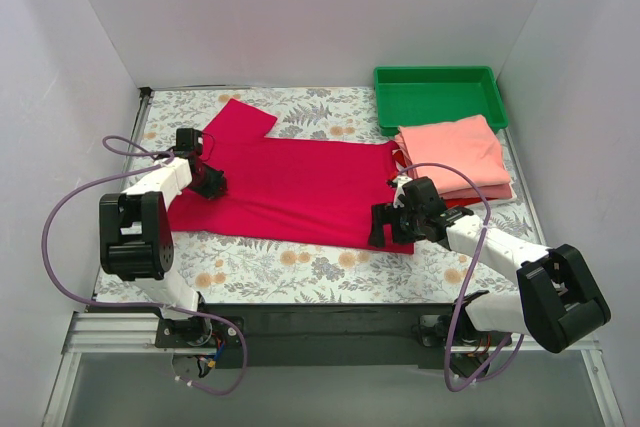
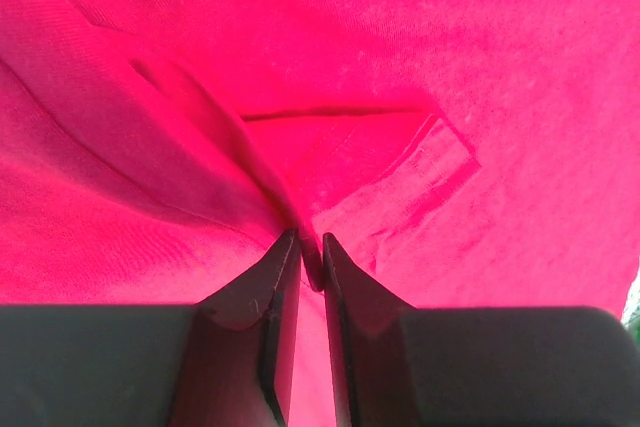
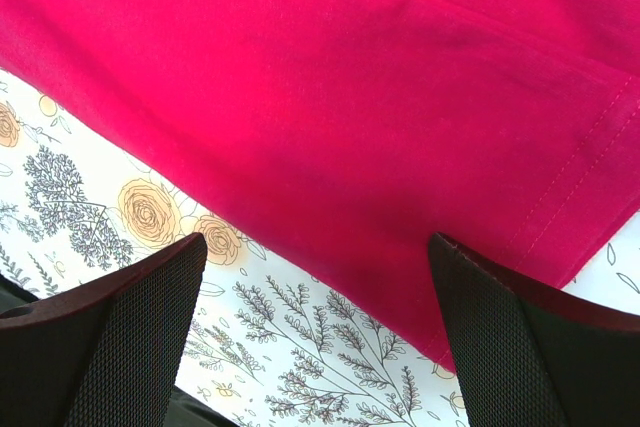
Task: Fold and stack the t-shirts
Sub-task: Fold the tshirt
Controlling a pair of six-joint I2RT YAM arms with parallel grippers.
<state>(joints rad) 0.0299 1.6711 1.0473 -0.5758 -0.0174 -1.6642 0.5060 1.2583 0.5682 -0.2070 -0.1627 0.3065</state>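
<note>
1. Table [image 1: 260, 267], covered in floral cloth: it lies under the crimson-red t-shirt [image 1: 300, 182] and is exposed on all sides of it.
2. Crimson-red t-shirt [image 2: 450, 47] [image 3: 350, 77]: it is spread flat and lengthwise, with one sleeve pointing to the far left. Its left part is under the left gripper and its near right corner at the right gripper.
3. Green tray [image 1: 440, 105]: set beyond the crimson-red t-shirt's far right end.
4. Salmon-pink t-shirt [image 1: 450, 152]: folded, just beside the crimson-red t-shirt's right end. A red cloth edge [image 1: 475, 202] is seen beneath it.
5. Right gripper [image 1: 380, 225] [image 3: 318, 244]: jaws are spread wide and nothing is gripped. The crimson-red t-shirt's hemmed corner lies between them.
6. Left gripper [image 1: 212, 185] [image 2: 311, 242]: jaws are almost closed, and a raised fold of the crimson-red t-shirt is pinched between the tips.
</note>
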